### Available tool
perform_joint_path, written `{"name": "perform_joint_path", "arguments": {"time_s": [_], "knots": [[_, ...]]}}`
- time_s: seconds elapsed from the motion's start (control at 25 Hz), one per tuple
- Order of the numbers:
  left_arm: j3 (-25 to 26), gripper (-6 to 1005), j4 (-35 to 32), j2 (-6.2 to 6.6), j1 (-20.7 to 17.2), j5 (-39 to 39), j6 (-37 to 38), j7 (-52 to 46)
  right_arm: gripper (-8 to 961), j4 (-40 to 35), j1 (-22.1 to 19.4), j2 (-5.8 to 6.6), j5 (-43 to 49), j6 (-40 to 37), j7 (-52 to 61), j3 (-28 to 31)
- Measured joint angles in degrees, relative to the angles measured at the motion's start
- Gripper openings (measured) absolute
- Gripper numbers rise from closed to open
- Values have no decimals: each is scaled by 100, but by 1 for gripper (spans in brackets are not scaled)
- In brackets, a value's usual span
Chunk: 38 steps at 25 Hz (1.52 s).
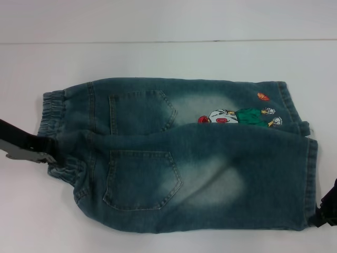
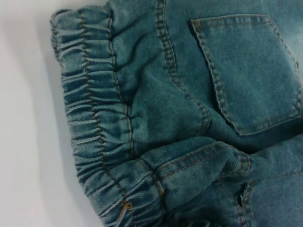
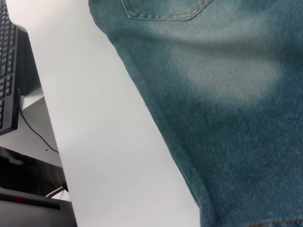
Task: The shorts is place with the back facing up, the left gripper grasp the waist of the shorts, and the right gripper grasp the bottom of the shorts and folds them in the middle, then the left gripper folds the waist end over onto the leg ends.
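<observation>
in the middle of the head view the shorts (image 1: 184, 158) lie flat on the white table (image 1: 158, 58), back side up, with two patch pockets (image 1: 142, 179) showing. the near leg is laid partly over the far leg, which has a cartoon embroidery (image 1: 239, 117) at the upper right of the frame. the waist of the shorts (image 1: 55, 113), a ruffled elastic band, is at the left of the frame; the leg ends (image 1: 310, 176) are at the right. the left gripper (image 1: 45, 153) is at the waistband at the left edge, touching the denim; i cannot tell if its fingers are apart or together. the right gripper (image 1: 326, 208) is at the lower right, just beside the near hem; its state i also cannot tell. in the right wrist view a black keyboard (image 3: 9, 71) is beyond the table edge.
</observation>
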State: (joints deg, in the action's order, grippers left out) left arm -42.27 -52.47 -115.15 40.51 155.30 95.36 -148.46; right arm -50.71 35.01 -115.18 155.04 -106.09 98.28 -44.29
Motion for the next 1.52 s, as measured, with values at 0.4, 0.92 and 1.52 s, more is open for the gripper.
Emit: {"name": "perform_joint_path", "arguments": {"time_s": [0.4,0.92,1.52], "knots": [[130,30,-26,-15,28,-70,27,-2,14,9,-61,-36,-46,55,-138,171],[1028,30,-2,187,-195,-1106,-120,157,12,698,-456,571,-1555,-138,-736,2113],[1292,30,348,-64,-691,-2265,-1852,908,13,1722,-788,183,-3524,2549,-1455,2740]]}}
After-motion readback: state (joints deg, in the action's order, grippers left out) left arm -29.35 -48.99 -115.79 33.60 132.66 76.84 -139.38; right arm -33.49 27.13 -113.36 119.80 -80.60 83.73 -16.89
